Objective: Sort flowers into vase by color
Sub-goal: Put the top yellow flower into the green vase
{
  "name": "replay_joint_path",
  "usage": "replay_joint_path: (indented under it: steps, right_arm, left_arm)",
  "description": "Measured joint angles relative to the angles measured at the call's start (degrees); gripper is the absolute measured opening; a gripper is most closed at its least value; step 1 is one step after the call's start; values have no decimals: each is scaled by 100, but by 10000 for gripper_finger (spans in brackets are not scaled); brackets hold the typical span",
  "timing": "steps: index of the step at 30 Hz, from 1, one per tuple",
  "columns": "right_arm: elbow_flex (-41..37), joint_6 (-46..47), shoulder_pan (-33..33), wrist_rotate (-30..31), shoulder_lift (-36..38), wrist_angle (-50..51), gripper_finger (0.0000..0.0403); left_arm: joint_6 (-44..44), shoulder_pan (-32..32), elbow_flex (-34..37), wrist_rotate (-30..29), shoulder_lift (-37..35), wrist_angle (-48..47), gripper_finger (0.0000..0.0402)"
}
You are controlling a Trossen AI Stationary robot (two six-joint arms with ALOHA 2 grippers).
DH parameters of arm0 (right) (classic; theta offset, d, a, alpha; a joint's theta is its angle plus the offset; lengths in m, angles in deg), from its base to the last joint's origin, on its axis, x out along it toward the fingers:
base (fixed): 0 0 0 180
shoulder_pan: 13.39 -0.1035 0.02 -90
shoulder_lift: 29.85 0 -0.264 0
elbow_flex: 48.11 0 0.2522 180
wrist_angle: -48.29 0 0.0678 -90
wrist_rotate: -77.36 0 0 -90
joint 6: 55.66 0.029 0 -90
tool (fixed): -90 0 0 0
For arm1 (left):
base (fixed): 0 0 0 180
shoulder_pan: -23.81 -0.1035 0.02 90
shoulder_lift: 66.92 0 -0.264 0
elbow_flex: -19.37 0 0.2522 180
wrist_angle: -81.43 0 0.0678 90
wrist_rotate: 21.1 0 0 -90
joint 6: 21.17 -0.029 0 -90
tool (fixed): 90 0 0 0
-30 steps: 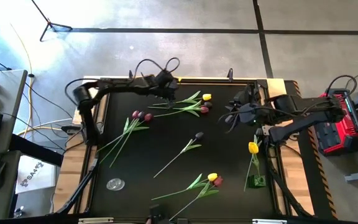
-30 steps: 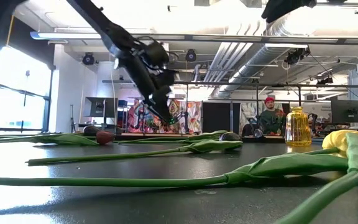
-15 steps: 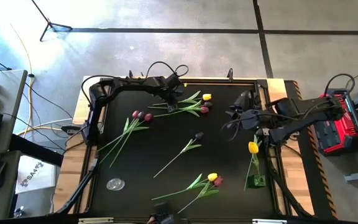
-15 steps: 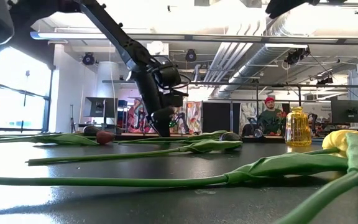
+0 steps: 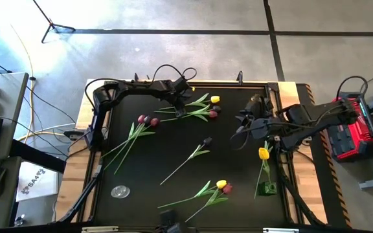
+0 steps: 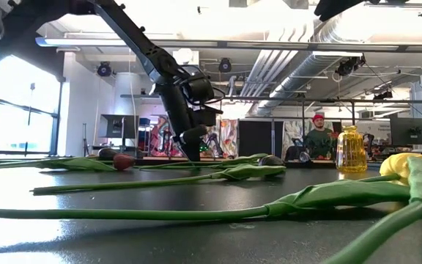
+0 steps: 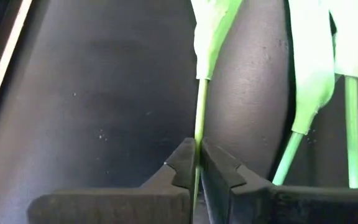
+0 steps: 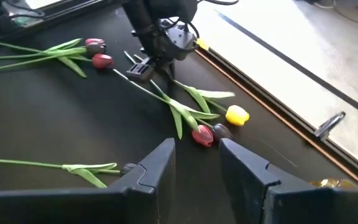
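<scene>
- The left gripper (image 7: 197, 163) has its jaws pinched on a thin green stem (image 7: 201, 106), which runs straight out from between the fingertips toward its leaf (image 7: 211, 28); in the wrist view no gap shows on either side of it.
- In the high view that gripper (image 5: 180, 96) sits in the upper middle of the frame, at the bare tail of the stem, with the yellow head (image 5: 215, 100) off to its right. The stem's long axis runs left to right, crosswise to the jaws.
- Two more stems lie just beside it in this cluster, ending in a pink head (image 5: 212, 114) and a dark head (image 5: 218, 109). My guess is that a lift could snag their leaves.
- The right gripper (image 5: 241, 129) hovers at the right of the frame with its fingers parted around nothing, farther from this cluster.
- A yellow vase (image 6: 350, 149) stands at the right of the low view.
</scene>
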Motion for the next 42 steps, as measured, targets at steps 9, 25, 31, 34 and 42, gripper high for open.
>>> replay_joint_path:
  steps: [9,25,31,34,42]
  right_arm:
    - [0,249,0,138,-317,-12,113]
    - [0,550,-278,610,-1319,-758,113]
    - [0,699,-300,968,-1874,-1140,113]
    - [0,534,-231,1122,-2072,-1636,113]
    - [0,526,-227,2362,-2125,-1505,113]
  left_arm:
    - [324,9,222,90,-473,482,1]
    - [1489,601,3491,811,-3092,5211,0]
    - [1656,1350,4518,623,-3314,7536,0]
    - [1610,1729,4643,131,-3312,7851,0]
    - [1372,2677,4644,-1441,-3312,8280,0]
